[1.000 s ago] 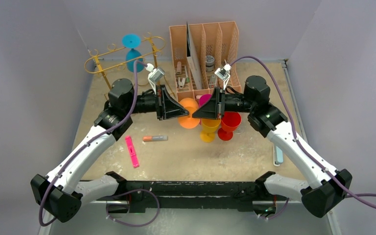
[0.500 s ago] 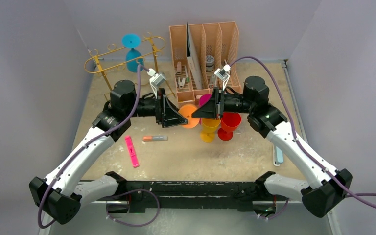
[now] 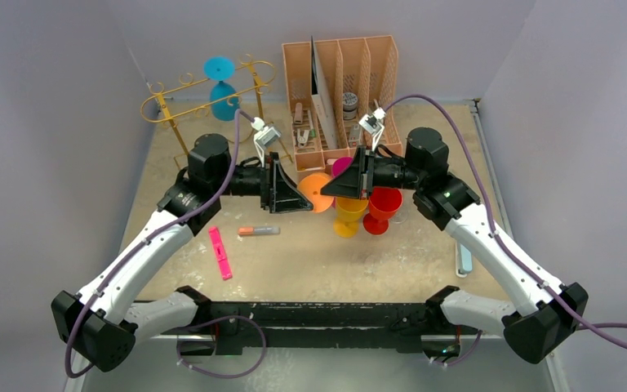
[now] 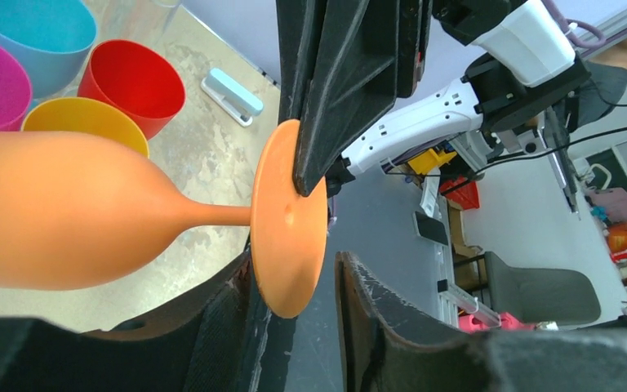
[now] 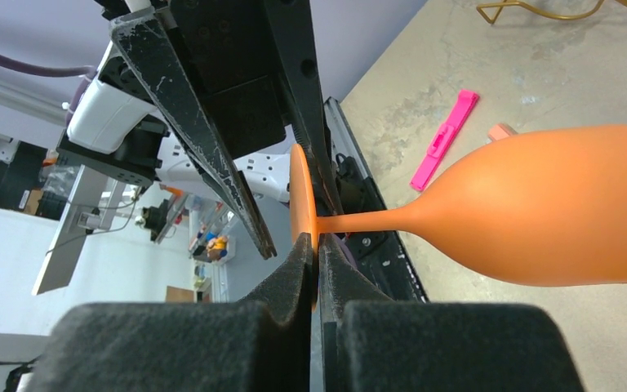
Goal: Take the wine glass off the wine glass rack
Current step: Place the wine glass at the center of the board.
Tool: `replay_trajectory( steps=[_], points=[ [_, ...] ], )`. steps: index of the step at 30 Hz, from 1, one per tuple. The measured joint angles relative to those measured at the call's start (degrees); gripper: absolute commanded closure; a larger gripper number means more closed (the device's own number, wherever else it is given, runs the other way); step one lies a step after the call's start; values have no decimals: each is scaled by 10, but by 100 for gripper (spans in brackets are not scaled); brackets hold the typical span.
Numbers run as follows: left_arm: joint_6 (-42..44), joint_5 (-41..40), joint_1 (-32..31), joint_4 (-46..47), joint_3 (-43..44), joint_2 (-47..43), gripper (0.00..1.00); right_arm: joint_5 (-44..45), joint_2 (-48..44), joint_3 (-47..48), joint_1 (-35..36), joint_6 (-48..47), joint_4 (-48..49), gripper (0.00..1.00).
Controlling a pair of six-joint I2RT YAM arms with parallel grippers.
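Note:
The gold wire wine glass rack (image 3: 181,104) stands at the back left, and a blue wine glass (image 3: 222,88) hangs from its top rails. At mid-table an orange wine glass (image 3: 317,189) hangs upside down in the air between both grippers. My right gripper (image 5: 317,245) is shut on the rim of its round foot (image 5: 300,196). My left gripper (image 4: 298,265) is open, its jaws straddling the same foot (image 4: 287,216) with a gap on one side. The orange bowl (image 4: 65,212) points down at the table.
Yellow (image 3: 348,216), red (image 3: 384,204) and magenta (image 3: 341,166) glasses stand just under and behind the grippers. A peach desk organiser (image 3: 343,77) stands at the back. A pink marker (image 3: 220,253) and an orange-capped pen (image 3: 259,231) lie front left, and a pale blue case (image 3: 462,260) lies at the right.
My left gripper has opened off the orange glass's foot and shifted slightly toward the front. The right gripper has closed on the foot and holds the glass.

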Motion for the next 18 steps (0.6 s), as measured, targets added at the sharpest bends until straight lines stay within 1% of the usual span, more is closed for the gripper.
replay_trajectory(
  steps=[6, 12, 18],
  points=[
    [-37, 1, 0, 53, -16, 2, 80, 0, 0, 0, 0, -2, -5, 100],
    [-40, 4, 0, 56, -18, 6, 100, 0, 0, 0, 0, -5, -6, 100],
    [-45, 4, 0, 53, -18, 6, 100, -1, -2, -1, 0, -18, -3, 100]
  ],
)
